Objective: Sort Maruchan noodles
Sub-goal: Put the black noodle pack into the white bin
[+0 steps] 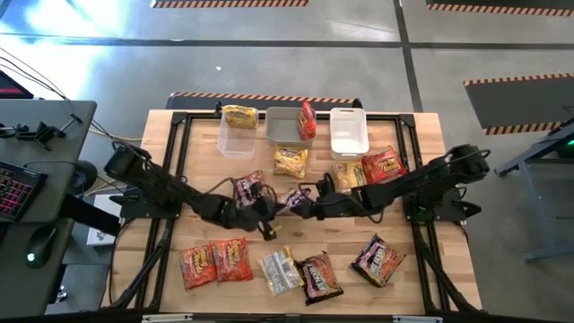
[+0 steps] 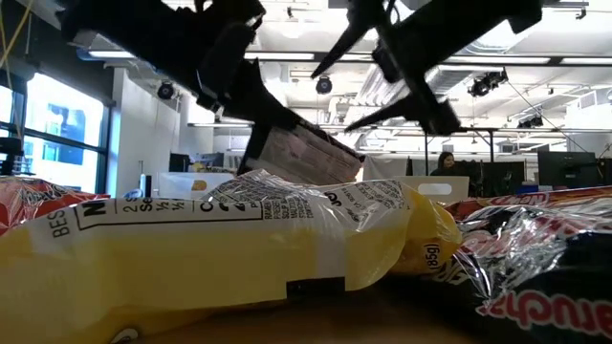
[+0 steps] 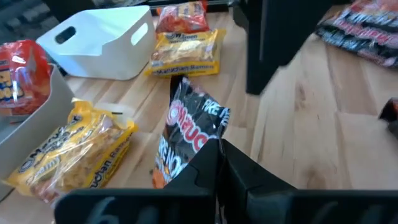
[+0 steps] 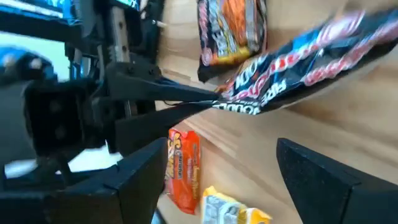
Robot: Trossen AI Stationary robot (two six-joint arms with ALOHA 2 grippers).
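Observation:
My left gripper (image 1: 267, 209) hangs over the table's middle, shut on a dark Maruchan noodle packet (image 3: 189, 130) that is lifted off the wood. My right gripper (image 1: 309, 203) faces it from the right, open, its fingers (image 4: 143, 174) wide apart and short of the packet (image 4: 311, 62). In the low view the packet (image 2: 301, 158) hangs tilted above a yellow packet (image 2: 239, 248) lying near the camera. More yellow, red and dark packets lie flat on the table. My left gripper pinches the dark packet by one end (image 3: 202, 152) between its two fingers. The fingers come from the table's left, slanting down. The packet sticks out past the fingertips toward my right gripper, tilted and clear of the table.
Along the far edge stand a clear tub (image 1: 238, 139) with a yellow packet (image 1: 239, 117) on its rim, a grey tub (image 1: 285, 126) with a red packet (image 1: 308, 119) leaning in it, and a white tub (image 1: 348, 132). Several packets line the near edge (image 1: 280, 272).

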